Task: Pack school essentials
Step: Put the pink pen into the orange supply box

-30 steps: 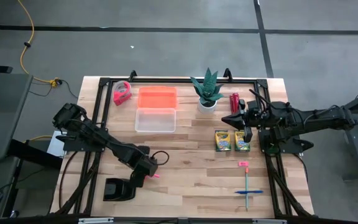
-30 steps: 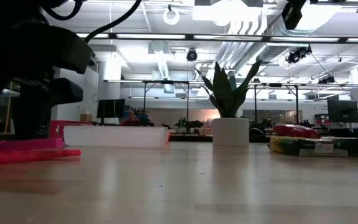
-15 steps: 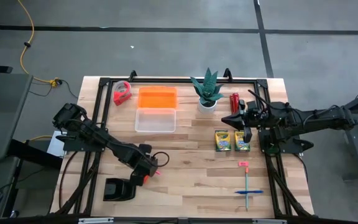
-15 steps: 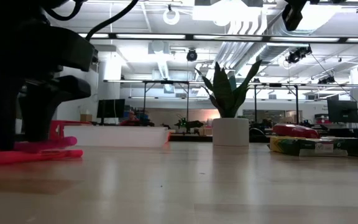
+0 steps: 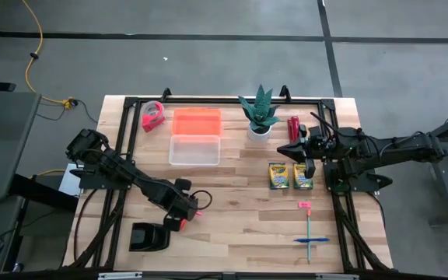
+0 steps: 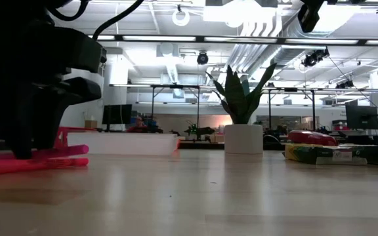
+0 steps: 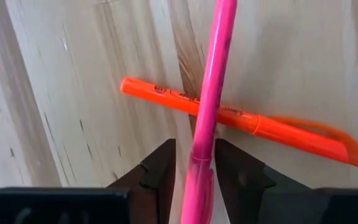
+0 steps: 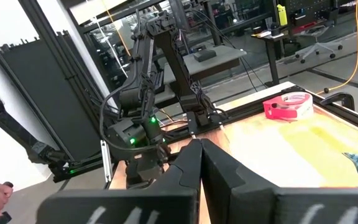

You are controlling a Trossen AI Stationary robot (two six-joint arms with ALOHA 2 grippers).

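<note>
Step in hand: pickup of the first stick. The left gripper [image 7: 192,165], on the desk [image 5: 239,233] just beside the squat black object [image 5: 148,236], has its fingers nearly closed around a pink stick [image 7: 209,112], which runs out between them; whether they already pinch it cannot be told. This stick lies across an orange stick [image 7: 241,119], touching it. Next move, as judged: a firm grip and a lift toward the clear box [image 5: 194,149], without dragging the orange stick. The right gripper [image 5: 309,166] waits over the crayon boxes [image 5: 290,176], fingers together, empty.
</note>
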